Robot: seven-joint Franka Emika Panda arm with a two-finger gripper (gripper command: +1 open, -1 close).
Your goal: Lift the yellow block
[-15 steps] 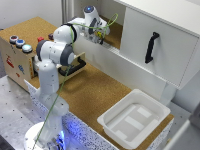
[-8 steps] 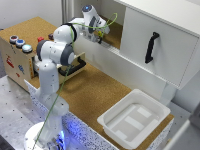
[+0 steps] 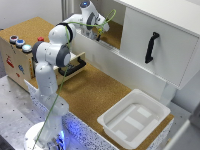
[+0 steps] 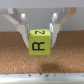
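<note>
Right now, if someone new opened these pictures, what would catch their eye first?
In the wrist view, the yellow block fills the middle, marked R and Z in black, with the jaws closed on its sides and the block held clear of the cork floor. In the exterior view, the white arm reaches up to the cabinet, and a white tub sits at the exterior view's lower right.

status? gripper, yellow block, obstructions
Gripper shut on yellow block. Block clear of the cork surface. Nothing in the way.

Block [image 4: 39, 42] between jaws, above cork surface [image 4: 42, 62].
</note>
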